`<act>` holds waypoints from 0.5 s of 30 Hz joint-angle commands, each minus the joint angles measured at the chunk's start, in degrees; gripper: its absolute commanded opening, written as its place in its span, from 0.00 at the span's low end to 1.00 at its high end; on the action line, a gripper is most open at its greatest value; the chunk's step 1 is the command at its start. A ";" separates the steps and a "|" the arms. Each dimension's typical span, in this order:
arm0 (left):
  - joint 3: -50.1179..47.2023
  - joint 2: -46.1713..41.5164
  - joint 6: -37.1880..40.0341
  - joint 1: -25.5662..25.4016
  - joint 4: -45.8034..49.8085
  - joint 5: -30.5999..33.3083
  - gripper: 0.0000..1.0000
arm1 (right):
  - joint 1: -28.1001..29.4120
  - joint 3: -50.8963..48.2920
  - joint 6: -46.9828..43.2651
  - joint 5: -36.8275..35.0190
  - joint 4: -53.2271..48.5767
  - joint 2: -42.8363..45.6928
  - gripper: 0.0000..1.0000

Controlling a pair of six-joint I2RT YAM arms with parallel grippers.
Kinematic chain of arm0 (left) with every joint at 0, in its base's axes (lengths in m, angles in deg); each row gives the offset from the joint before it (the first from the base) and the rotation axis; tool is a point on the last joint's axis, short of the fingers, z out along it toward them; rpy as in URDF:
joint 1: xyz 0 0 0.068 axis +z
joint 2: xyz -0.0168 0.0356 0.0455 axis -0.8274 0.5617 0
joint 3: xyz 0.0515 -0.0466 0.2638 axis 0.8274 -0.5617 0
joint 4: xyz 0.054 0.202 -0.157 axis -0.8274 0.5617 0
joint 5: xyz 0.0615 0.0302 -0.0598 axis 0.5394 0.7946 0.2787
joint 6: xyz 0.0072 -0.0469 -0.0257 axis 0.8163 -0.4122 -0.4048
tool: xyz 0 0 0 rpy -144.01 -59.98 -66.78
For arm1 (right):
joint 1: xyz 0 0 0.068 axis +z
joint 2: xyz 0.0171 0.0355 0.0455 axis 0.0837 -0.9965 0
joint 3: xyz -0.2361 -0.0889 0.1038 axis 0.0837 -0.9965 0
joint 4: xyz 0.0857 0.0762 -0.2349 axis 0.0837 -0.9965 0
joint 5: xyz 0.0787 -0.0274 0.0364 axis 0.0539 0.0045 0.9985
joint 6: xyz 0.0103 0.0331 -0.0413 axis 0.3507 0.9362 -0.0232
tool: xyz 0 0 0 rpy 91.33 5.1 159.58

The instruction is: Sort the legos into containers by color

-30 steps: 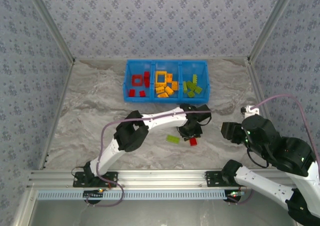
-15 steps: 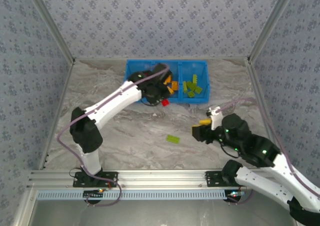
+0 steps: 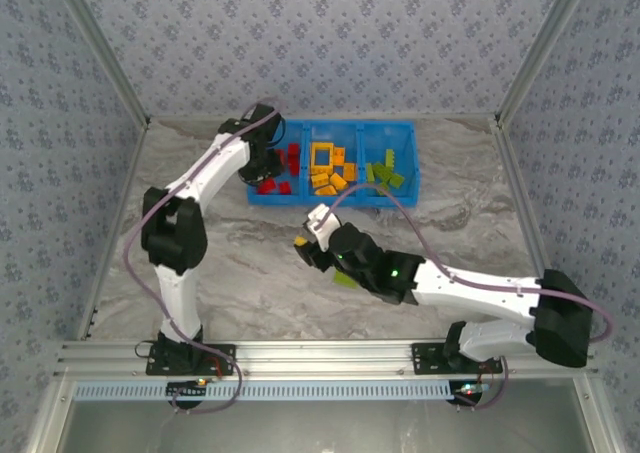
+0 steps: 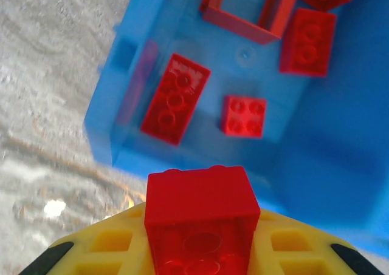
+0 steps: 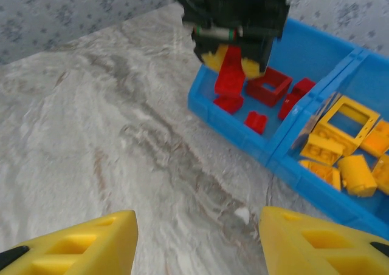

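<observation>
The blue tray [image 3: 300, 199] sits at the far side of the worktop [image 3: 200, 233], in the upper centre of the top view. Red bricks fill its left compartment, orange-yellow ones the middle and green ones the right, so most of the sorting looks done. The left pincer [image 4: 200, 244] hangs over the left edge of the red compartment, clenched on a red brick [image 4: 199, 205] that stands between its yellow fingers. Holding it there seems meant to let it fall among its own colour. As far as I can tell, it touches neither the tray nor the bricks below. One green brick [image 3: 345, 278] lies on the worktop at the centre, well apart from the tray. The right pincer [image 5: 197, 238] hovers near it, spread wide and empty, probably placed to fetch it next.
</observation>
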State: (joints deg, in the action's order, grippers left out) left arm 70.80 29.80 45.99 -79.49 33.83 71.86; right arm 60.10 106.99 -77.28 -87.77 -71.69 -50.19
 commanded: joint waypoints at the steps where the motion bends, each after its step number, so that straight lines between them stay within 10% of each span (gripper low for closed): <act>1: 5.79 4.80 4.85 0.27 0.43 0.80 0.21 | 0.56 3.72 -0.90 -8.53 6.38 -3.47 0.59; 15: 16.34 15.66 7.05 0.46 4.14 4.26 0.35 | 1.09 8.13 5.26 -11.23 3.66 -10.09 0.59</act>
State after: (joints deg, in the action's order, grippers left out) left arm 85.66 44.40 51.80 -79.29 35.21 74.72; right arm 60.65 113.00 -74.28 -96.88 -67.52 -59.90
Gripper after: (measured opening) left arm 0.336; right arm 0.592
